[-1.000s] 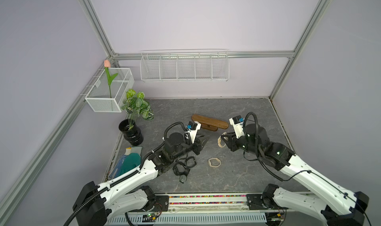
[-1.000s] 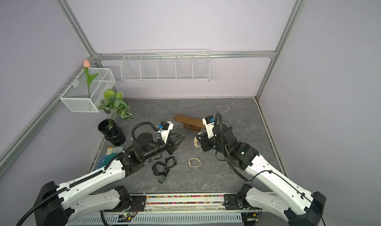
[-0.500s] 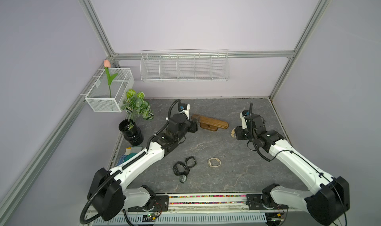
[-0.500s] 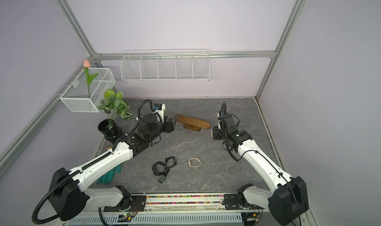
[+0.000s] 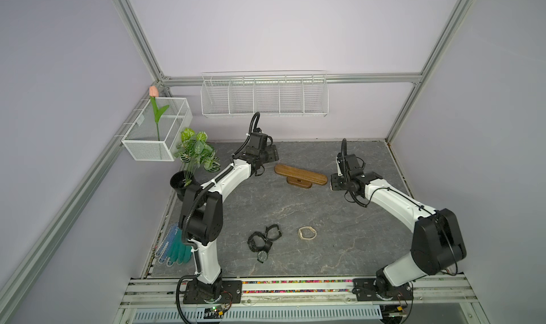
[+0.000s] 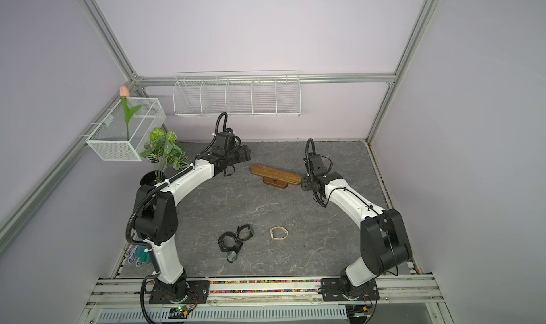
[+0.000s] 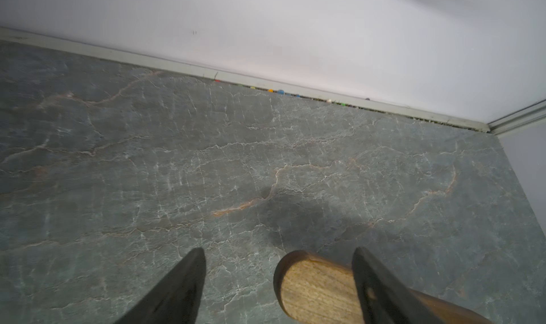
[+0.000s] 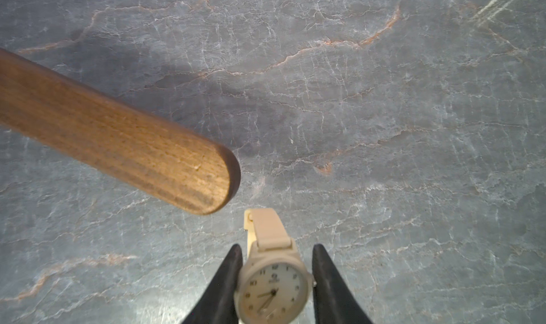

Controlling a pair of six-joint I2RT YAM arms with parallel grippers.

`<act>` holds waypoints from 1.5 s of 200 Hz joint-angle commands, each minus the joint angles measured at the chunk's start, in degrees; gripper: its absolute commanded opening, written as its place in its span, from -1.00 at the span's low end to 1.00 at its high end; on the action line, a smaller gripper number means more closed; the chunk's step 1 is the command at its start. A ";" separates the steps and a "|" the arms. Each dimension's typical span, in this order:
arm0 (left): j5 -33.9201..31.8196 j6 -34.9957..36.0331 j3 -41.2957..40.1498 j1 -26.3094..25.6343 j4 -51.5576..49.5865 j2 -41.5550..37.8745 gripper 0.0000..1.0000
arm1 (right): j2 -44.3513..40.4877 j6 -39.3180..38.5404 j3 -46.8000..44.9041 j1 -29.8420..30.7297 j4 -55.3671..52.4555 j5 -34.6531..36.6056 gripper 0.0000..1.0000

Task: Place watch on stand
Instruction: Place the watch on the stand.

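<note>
Right gripper (image 8: 277, 247) is closed partway on a cream watch (image 8: 273, 290), pinching the round case by its sides, dial up, strap reaching ahead. The watch sits just off one rounded end of the stand (image 8: 118, 136), not yet on it. Left gripper (image 7: 278, 250) has its jaws wide apart, holding nothing, near the stand's other end. The watch looks light. Its rigid case seems the best hold, while the soft strap likely flexes and could snag.

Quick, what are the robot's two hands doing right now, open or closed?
Left gripper: open, holding nothing, by the stand's end.
Right gripper: closed on the cream watch.
</note>
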 commanded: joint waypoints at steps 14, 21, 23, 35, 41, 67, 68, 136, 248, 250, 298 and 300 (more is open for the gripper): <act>6.28 1.62 7.64 1.23 -4.76 5.72 0.77 | 3.52 -1.88 3.50 -0.64 1.46 1.79 -0.47; 7.80 2.23 8.71 1.41 -5.18 6.89 0.81 | 4.14 -1.83 4.09 -0.64 1.41 1.59 -0.47; 8.19 2.36 9.19 1.50 -5.34 7.17 0.81 | 4.33 -1.83 4.23 -0.63 1.37 1.46 -0.47; 9.89 2.80 10.71 1.52 -5.72 8.84 0.83 | 5.39 -1.59 5.14 -0.60 1.28 0.65 -0.47; 10.66 3.24 11.22 1.52 -5.59 9.41 0.84 | 5.85 -1.40 5.56 -0.61 1.19 0.24 -0.47; 12.63 3.33 12.42 1.57 -5.83 11.70 0.84 | 7.38 -0.71 6.92 -0.60 0.86 -1.19 -0.47; 12.68 3.33 12.50 1.59 -5.83 11.71 0.84 | 7.40 -0.69 6.93 -0.64 0.85 -1.22 -0.47; 17.72 3.27 10.85 1.47 -4.26 13.52 0.56 | 10.08 0.14 9.59 0.18 -0.62 -3.45 -0.47; 20.45 3.33 4.57 -0.89 -0.63 11.38 0.29 | 12.85 1.53 12.59 3.49 -2.89 -0.55 -0.44; 20.41 3.34 4.46 -0.90 -0.56 11.33 0.28 | 12.92 1.56 12.64 3.52 -2.93 -0.42 -0.44; 19.80 2.88 0.37 -1.74 1.06 9.19 0.20 | 13.06 2.73 12.95 3.65 -4.68 1.94 -0.43; 19.70 2.81 0.12 -1.80 1.14 9.11 0.20 | 13.00 2.79 12.84 3.68 -4.72 2.05 -0.43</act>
